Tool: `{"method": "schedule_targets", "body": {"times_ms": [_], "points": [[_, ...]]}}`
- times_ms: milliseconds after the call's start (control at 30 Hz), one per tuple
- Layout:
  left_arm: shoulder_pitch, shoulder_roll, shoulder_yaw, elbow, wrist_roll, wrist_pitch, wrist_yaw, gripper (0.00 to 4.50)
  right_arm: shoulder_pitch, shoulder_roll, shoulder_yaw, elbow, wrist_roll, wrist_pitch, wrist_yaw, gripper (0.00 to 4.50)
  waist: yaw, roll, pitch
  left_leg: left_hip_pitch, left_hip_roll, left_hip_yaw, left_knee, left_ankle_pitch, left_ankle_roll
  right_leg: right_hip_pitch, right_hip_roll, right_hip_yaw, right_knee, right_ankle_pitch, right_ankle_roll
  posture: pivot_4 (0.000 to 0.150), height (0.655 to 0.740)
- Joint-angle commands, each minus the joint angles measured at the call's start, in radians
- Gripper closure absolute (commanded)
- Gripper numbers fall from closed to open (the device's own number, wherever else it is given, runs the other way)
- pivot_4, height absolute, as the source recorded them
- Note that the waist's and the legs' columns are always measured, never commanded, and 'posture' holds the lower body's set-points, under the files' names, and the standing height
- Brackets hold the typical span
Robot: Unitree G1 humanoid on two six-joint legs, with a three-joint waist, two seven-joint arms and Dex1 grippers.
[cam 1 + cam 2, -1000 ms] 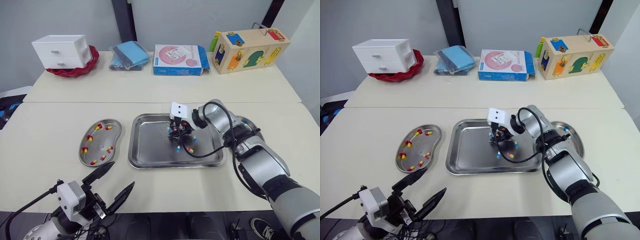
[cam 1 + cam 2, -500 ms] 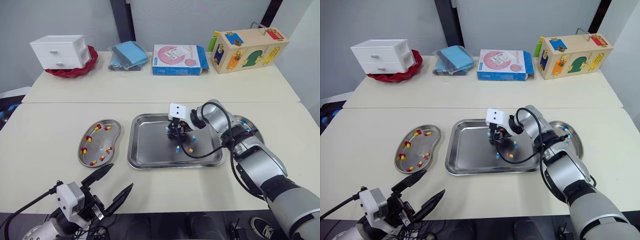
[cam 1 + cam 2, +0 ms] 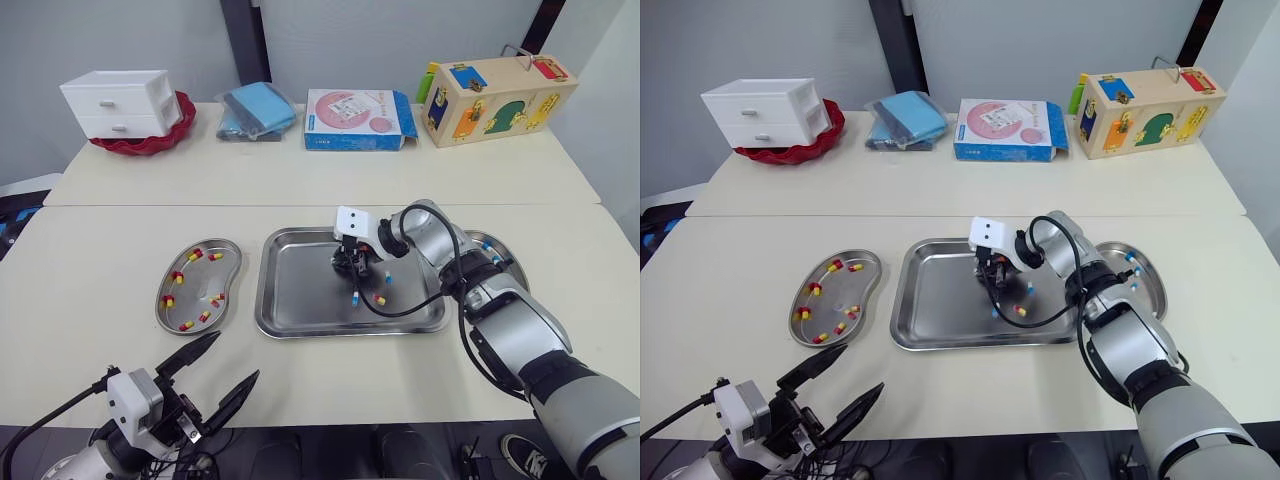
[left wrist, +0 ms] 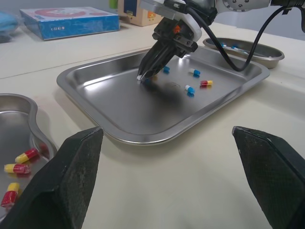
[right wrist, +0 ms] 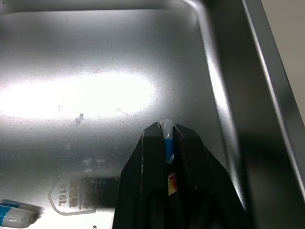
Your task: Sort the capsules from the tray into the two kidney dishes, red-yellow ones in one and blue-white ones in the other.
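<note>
Between the closed fingers of the right gripper [image 5: 166,130], a blue-white capsule [image 5: 167,142] is clamped just above the tray [image 3: 300,290] floor. Loose capsules [image 3: 353,298] lie nearby, one of them red-yellow. The left dish [image 3: 198,285] holds red-yellow capsules, the right dish [image 3: 1148,292] blue-white. The left gripper [image 3: 238,356] idles, fingers spread. Sorting appears mostly complete.

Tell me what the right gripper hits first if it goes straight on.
Most likely the bare floor of the tray: the right gripper, shut on a blue-white capsule, points down at it.
</note>
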Motion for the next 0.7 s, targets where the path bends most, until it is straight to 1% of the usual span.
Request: {"method": "schedule_targets", "body": {"times_ms": [33, 167, 300, 467, 700], "points": [[0.009, 0.002, 0.018, -0.004, -0.015, -0.028, -0.009, 0.0, -0.008, 0.003, -0.022, -0.01, -0.003, -0.013, 0.002, 4.49, 0.0, 0.0, 0.0, 0.0, 0.0, 0.0, 0.0, 0.0, 0.0, 0.0, 0.0, 0.0, 0.0, 0.0, 0.0, 0.15, 0.74], [0.008, 0.002, 0.017, 0.006, -0.012, -0.034, -0.013, 0.0, -0.002, 0.004, -0.046, -0.04, 0.025, -0.015, 0.026, 4.49, 0.0, 0.0, 0.0, 0.0, 0.0, 0.0, 0.0, 0.0, 0.0, 0.0, 0.0, 0.0, 0.0, 0.0, 0.0, 0.15, 0.74], [0.007, 0.007, 0.017, 0.018, -0.015, -0.045, -0.026, 0.0, 0.01, -0.014, -0.085, -0.135, 0.068, 0.017, 0.058, 4.49, 0.0, 0.001, 0.0, 0.0, 0.0, 0.0, 0.0, 0.0, 0.0, 0.0, 0.0, 0.0, 0.0, 0.0, 0.0, 0.15, 0.74], [-0.02, 0.037, 0.003, 0.029, -0.027, -0.048, -0.079, 0.0, 0.094, -0.089, -0.161, -0.433, 0.162, 0.18, 0.093, 4.49, 0.006, 0.001, 0.0, -0.002, 0.0, -0.001, 0.0, 0.0, 0.0, -0.001, 0.0, -0.001, 0.0, 0.0, 0.0, 0.15, 0.74], [-0.111, 0.118, -0.036, 0.071, -0.058, -0.015, -0.188, 0.0, 0.32, -0.314, -0.317, -0.917, 0.318, 0.474, 0.093, 4.49, 0.028, 0.002, 0.001, -0.004, 0.0, -0.001, 0.0, 0.0, 0.0, -0.002, 0.0, -0.001, -0.001, 0.0, 0.0, 0.15, 0.74]]}}
